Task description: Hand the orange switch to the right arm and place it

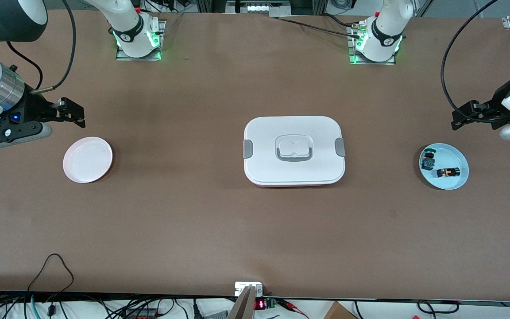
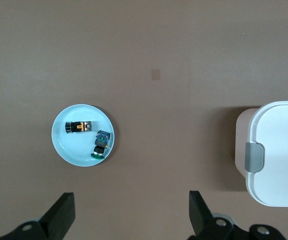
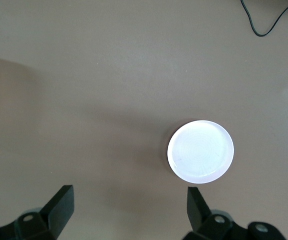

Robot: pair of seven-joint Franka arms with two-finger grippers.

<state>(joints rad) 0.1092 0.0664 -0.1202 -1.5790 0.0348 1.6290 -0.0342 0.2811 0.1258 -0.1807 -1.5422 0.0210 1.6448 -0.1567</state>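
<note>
The orange switch [image 1: 448,172] lies in a light blue plate [image 1: 453,154] at the left arm's end of the table, beside a similar piece with a blue-green top [image 1: 427,160]. The left wrist view shows the switch [image 2: 78,127], the blue-green piece [image 2: 100,142] and the plate [image 2: 68,149]. My left gripper [image 1: 461,117] hangs open and empty over bare table next to the blue plate; its jaws [image 2: 131,212] are wide apart. My right gripper [image 1: 77,116] hangs open and empty over bare table next to a white plate [image 1: 87,159]; it also shows in the right wrist view [image 3: 128,207].
A white lidded container [image 1: 294,150] with grey clips sits at the table's middle; its edge shows in the left wrist view [image 2: 279,155]. The white plate [image 3: 200,151] is empty. A black cable [image 1: 56,266] loops onto the table near the front edge at the right arm's end.
</note>
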